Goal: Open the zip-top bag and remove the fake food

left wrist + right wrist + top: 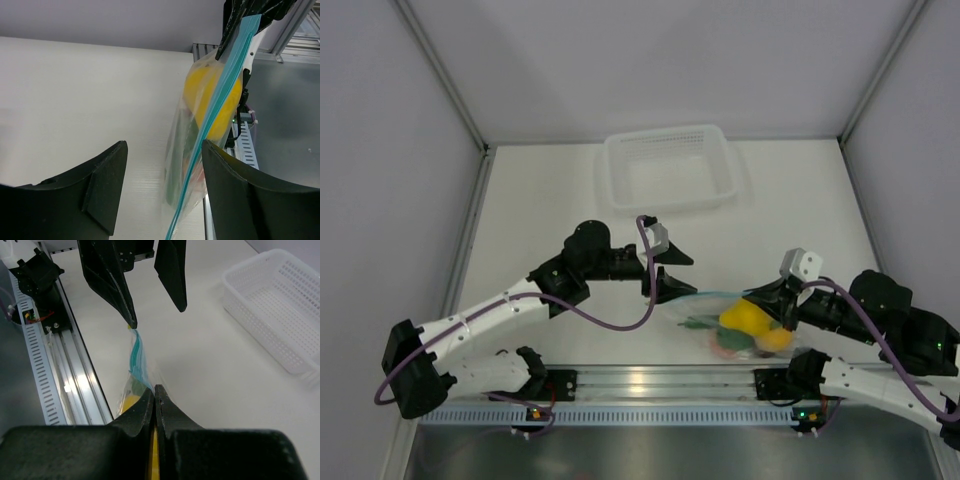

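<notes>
The zip-top bag is clear with a light blue zip strip. It is held up just above the table's near edge. The fake food is inside it: a yellow pepper, an orange fruit and a green piece. My right gripper is shut on one end of the zip strip. My left gripper is open. In the left wrist view the strip's other end runs between the left gripper's jaws, close to the right finger. In the right wrist view one left finger has its tip just above the strip's far end.
A white mesh basket stands at the back middle of the table, also in the right wrist view. An aluminium rail runs along the near edge under the bag. Grey walls enclose the table on three sides.
</notes>
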Motion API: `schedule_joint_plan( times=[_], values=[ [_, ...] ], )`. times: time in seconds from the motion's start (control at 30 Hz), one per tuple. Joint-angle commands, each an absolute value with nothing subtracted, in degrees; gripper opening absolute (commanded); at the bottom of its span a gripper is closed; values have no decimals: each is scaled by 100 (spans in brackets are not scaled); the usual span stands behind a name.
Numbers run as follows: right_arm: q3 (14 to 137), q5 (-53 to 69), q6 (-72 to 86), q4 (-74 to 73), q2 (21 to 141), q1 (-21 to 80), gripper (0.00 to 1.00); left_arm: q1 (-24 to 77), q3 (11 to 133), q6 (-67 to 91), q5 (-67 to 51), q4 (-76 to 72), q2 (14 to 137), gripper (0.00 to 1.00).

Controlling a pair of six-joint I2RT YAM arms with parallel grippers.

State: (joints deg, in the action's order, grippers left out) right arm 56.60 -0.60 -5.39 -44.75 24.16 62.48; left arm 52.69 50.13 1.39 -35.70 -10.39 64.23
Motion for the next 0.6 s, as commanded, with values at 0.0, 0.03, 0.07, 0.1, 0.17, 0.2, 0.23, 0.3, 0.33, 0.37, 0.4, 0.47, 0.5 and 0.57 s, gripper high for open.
schedule_joint_plan(
  times=[0.0,0.03,0.07,0.1,0.17,0.2,0.23,0.3,0.33,0.37,0.4,0.47,0.5,0.57],
  values=[
    [5687,-97,-554,-3981,2487,6328,0,5300,5071,229,-3621,-1450,6398,66],
    [5687,-105,-545,-3981,2487,6328,0,5300,5089,229,-3604,-1441,6407,66],
    [5687,-105,-545,-3981,2479,6328,0,5300,5080,229,-3647,-1450,6425,66],
    [5687,-105,-545,-3990,2487,6328,0,5300,5097,246,-3674,-1450,6451,65],
    [5678,-123,-536,-3964,2461,6328,0,5309,5115,272,-3744,-1450,6486,64],
    [5678,-123,-545,-3955,2470,6319,0,5309,5124,307,-3770,-1468,6512,64],
    [5678,-123,-545,-3955,2478,6319,0,5300,5115,325,-3779,-1511,6530,63],
    [5678,-114,-545,-3955,2505,6328,0,5309,5115,343,-3797,-1555,6565,63],
    [5678,-114,-554,-3955,2505,6319,0,5309,5124,343,-3797,-1564,6565,63],
    [5678,-123,-554,-3964,2514,6328,0,5309,5124,343,-3797,-1573,6574,63],
    [5678,-114,-554,-3955,2514,6319,0,5309,5124,343,-3788,-1582,6600,63],
    [5678,-106,-545,-3946,2514,6328,0,5309,5133,334,-3797,-1582,6627,62],
    [5678,-114,-545,-3955,2505,6328,0,5309,5133,334,-3788,-1582,6653,61],
    [5686,-97,-545,-3946,2487,6319,0,5309,5133,334,-3735,-1599,6671,60]
  ],
)
